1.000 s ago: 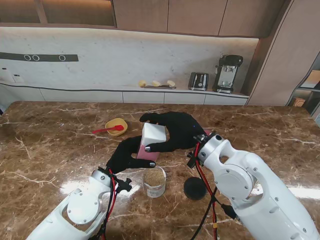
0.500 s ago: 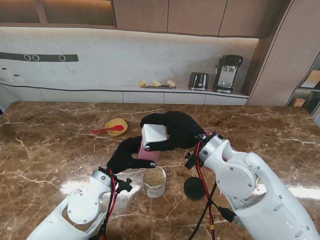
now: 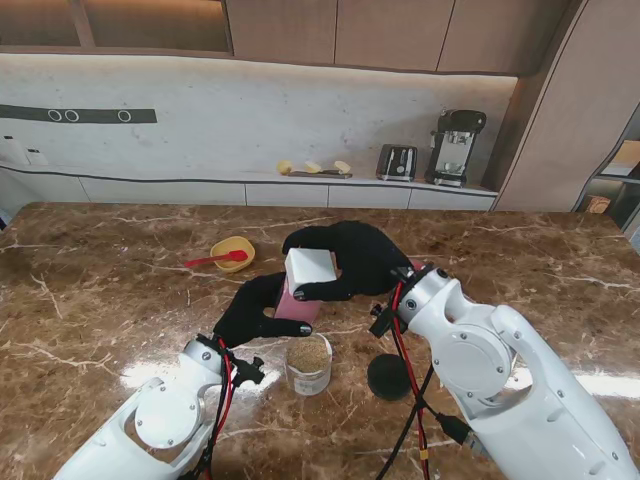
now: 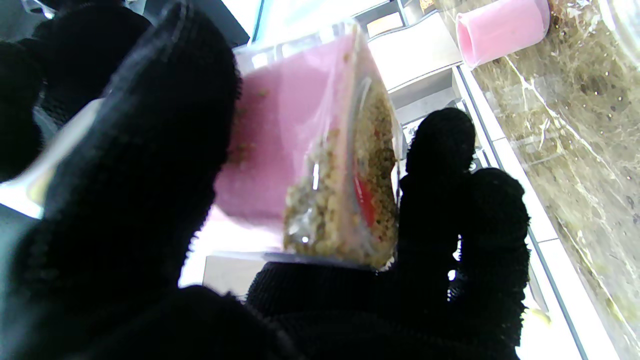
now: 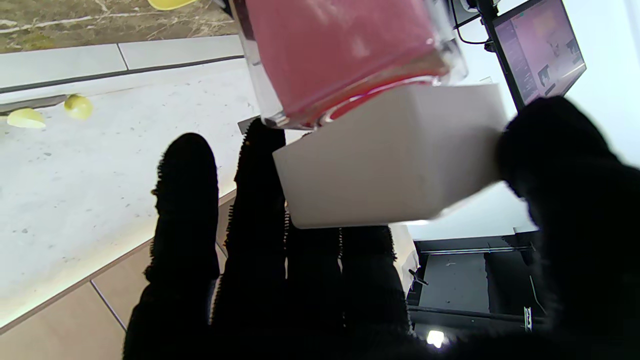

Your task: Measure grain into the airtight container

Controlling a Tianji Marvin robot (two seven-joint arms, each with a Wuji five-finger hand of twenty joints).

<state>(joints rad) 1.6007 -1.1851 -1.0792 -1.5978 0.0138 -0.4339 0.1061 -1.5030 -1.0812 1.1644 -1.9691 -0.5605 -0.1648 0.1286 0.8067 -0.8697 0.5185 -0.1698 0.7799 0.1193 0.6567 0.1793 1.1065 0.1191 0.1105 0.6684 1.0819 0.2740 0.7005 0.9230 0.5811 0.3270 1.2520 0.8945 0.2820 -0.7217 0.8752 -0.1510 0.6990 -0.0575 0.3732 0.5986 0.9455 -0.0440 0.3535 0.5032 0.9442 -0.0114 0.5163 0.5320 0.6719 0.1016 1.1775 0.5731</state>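
A clear pink airtight container (image 3: 298, 305) with grain in it (image 4: 340, 200) is held off the table at mid-table, my left hand (image 3: 255, 310) shut around its side. On top of it sits its white square lid (image 3: 308, 266), a little tilted, with my right hand (image 3: 355, 258) shut on it from the far side. The right wrist view shows the lid (image 5: 395, 155) against the container's rim (image 5: 345, 55). Nearer to me a small glass jar (image 3: 308, 362) stands on the table, part-filled with grain.
A black round disc (image 3: 390, 376) lies to the right of the jar. A yellow bowl (image 3: 232, 253) with a red spoon (image 3: 212, 260) sits farther left. A pink cup (image 4: 500, 27) lies on the marble top behind the hands.
The right hand has turned the white lid slightly and settled it closer onto the container. The left hand and the container have barely moved.
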